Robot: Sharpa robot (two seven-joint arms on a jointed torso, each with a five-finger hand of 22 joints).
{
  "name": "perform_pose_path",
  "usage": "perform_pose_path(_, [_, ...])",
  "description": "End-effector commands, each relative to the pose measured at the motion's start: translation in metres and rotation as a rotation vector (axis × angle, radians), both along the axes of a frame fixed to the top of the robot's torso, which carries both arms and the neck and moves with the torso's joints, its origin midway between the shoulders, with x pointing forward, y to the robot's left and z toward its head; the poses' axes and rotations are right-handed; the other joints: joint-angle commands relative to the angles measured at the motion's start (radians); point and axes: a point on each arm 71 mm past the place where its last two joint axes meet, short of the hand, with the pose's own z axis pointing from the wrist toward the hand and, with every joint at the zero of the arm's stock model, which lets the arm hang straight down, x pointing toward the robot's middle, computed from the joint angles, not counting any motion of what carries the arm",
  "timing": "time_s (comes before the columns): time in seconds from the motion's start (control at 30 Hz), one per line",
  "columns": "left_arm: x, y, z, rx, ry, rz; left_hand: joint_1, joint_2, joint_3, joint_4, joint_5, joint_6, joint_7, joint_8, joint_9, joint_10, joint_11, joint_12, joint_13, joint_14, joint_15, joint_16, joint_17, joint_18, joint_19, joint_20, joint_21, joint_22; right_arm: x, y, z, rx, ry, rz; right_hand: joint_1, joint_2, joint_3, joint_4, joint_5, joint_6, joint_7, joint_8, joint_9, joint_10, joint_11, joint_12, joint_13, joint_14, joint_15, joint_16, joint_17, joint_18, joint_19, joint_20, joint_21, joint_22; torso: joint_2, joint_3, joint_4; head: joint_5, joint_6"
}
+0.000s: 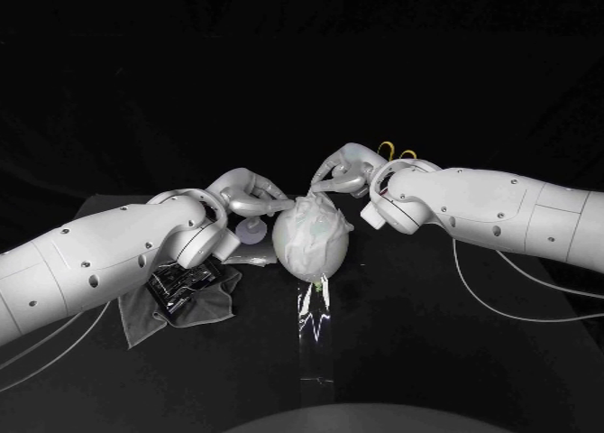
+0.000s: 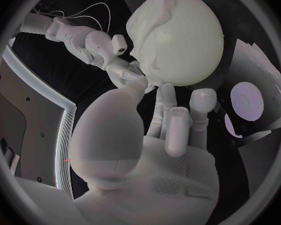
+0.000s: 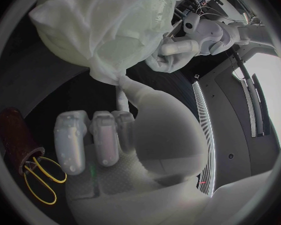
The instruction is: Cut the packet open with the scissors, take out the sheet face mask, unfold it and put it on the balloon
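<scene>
Nearest you, a clear glossy strip (image 1: 315,316) lies on the black table (image 1: 432,352); you can't tell from here whether it is packet or liner. Just left of it a grey cloth (image 1: 198,307) sits half under your left arm. Beyond them, mid-table, is the balloon (image 2: 190,40). The sheet face mask (image 1: 308,236) is out, opened and draped over it, so judge the cutting, taking out and unfolding as done. What's left looks like the fit. The mask covers the side towards your right hand and sits bunched and creased, while much of the balloon facing your left wrist is bare. Your left hand (image 1: 243,206) reaches in from the left, thumb and a finger pinching the mask's edge high on the balloon, with the other fingers extended alongside. Your right hand (image 1: 343,173) comes round the far right side and nips a gathered corner of the mask between thumb and a finger, the remaining fingers curled in. Farthest off, behind your right wrist, the yellow-handled scissors (image 1: 404,153) lie apart from the balloon.
</scene>
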Motion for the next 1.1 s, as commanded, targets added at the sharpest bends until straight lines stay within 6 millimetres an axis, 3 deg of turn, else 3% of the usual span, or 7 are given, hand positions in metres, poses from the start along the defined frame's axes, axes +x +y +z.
perform_pose_path(0.03, [0.001, -0.001, 0.002, 0.012, -0.027, 0.014, 0.013, 0.005, -0.007, -0.003, 0.001, 0.005, 0.002, -0.003, -0.003, 0.006, 0.003, 0.008, 0.002, 0.018, 0.001, 0.009, 0.089, -0.018, 0.013, 0.003, 0.010, 0.012, -0.001, 0.001, 0.001, -0.005, -0.006, 0.007, -0.003, 0.006, 0.004, 0.001, 0.003, 0.006, -0.003, 0.007, 0.047, 0.106, -0.006, 0.003, 0.263, 0.104, -0.004, 0.003, 0.263, -0.014, 0.107, -0.003, 0.005, 0.263, 0.000, 0.0000, 0.0000, -0.001, 0.000])
perform_pose_path(0.23, [0.002, -0.004, 0.002, 0.045, -0.042, 0.014, 0.038, 0.013, -0.015, -0.009, 0.001, 0.014, 0.002, -0.004, -0.008, 0.018, 0.003, 0.034, 0.020, 0.043, 0.001, 0.025, 0.134, -0.029, 0.047, 0.003, 0.047, 0.072, -0.001, 0.000, 0.001, -0.002, -0.006, 0.005, -0.003, 0.006, 0.004, 0.001, 0.003, 0.006, -0.003, 0.007, 0.047, 0.106, -0.006, 0.003, 0.263, 0.104, -0.004, 0.003, 0.263, -0.014, 0.107, -0.003, 0.005, 0.263, 0.001, -0.0004, 0.0005, -0.003, -0.002])
perform_pose_path(0.37, [0.002, -0.006, 0.002, 0.078, -0.055, 0.013, 0.058, 0.015, -0.021, -0.016, 0.001, 0.037, -0.004, 0.005, -0.009, 0.068, -0.003, 0.100, 0.103, 0.061, -0.004, 0.036, 0.166, -0.035, 0.068, 0.000, 0.072, 0.112, -0.001, -0.001, 0.001, 0.000, -0.008, 0.001, -0.003, 0.006, 0.004, 0.001, 0.003, 0.006, -0.003, 0.007, 0.047, 0.106, -0.006, 0.003, 0.263, 0.104, -0.004, 0.003, 0.263, -0.014, 0.107, -0.003, 0.005, 0.263, 0.000, -0.0002, 0.0012, -0.003, -0.003])
perform_pose_path(0.43, [0.002, -0.007, 0.002, 0.093, -0.061, 0.009, 0.059, 0.015, -0.022, -0.016, 0.001, 0.038, -0.005, 0.005, -0.010, 0.069, -0.004, 0.102, 0.106, 0.062, -0.004, 0.037, 0.169, -0.036, 0.069, 0.000, 0.073, 0.114, -0.001, -0.001, 0.001, 0.000, -0.009, 0.000, -0.004, 0.005, 0.006, 0.000, 0.003, 0.005, -0.003, 0.009, 0.049, 0.106, -0.006, 0.003, 0.263, 0.104, -0.004, 0.003, 0.263, -0.014, 0.107, -0.003, 0.005, 0.263, 0.000, -0.0002, 0.0016, -0.003, -0.004])
perform_pose_path(0.53, [0.001, -0.009, 0.001, 0.114, -0.066, 0.001, 0.065, 0.014, -0.032, -0.017, 0.001, 0.058, -0.012, 0.013, -0.011, 0.113, -0.010, 0.158, 0.179, 0.082, -0.009, 0.048, 0.208, -0.043, 0.092, -0.004, 0.098, 0.156, -0.001, -0.001, 0.002, 0.001, -0.010, -0.001, -0.004, 0.005, 0.006, 0.000, 0.003, 0.005, -0.003, 0.009, 0.049, 0.106, -0.006, 0.003, 0.263, 0.104, -0.004, 0.003, 0.263, -0.014, 0.107, -0.003, 0.005, 0.263, 0.000, -0.0005, 0.0011, -0.003, -0.006])
perform_pose_path(0.9, [-0.002, -0.014, 0.001, 0.148, -0.075, -0.021, 0.025, 0.002, -0.084, 0.021, 0.001, 0.073, -0.019, 0.018, -0.018, 0.135, -0.016, 0.196, 0.223, 0.095, -0.015, 0.055, 0.233, -0.050, 0.111, -0.011, 0.124, 0.195, -0.001, -0.002, 0.002, 0.002, -0.010, -0.004, -0.004, 0.005, 0.006, 0.000, 0.003, 0.005, -0.003, 0.009, 0.049, 0.106, -0.006, 0.003, 0.263, 0.104, -0.004, 0.003, 0.263, -0.014, 0.107, -0.003, 0.005, 0.263, 0.000, -0.0005, 0.0007, -0.005, -0.007])
perform_pose_path(1.1, [-0.003, -0.017, 0.002, 0.158, -0.087, -0.031, 0.054, 0.017, -0.075, 0.013, 0.002, 0.084, -0.026, 0.023, -0.018, 0.151, -0.022, 0.212, 0.248, 0.103, -0.018, 0.058, 0.249, -0.052, 0.118, -0.013, 0.132, 0.210, -0.001, -0.002, 0.002, 0.002, -0.011, -0.006, -0.004, 0.005, 0.006, 0.000, 0.003, 0.005, -0.003, 0.009, 0.049, 0.106, -0.006, 0.003, 0.263, 0.104, -0.004, 0.003, 0.263, -0.014, 0.107, -0.003, 0.005, 0.263, 0.000, -0.0005, 0.0012, -0.006, -0.008])
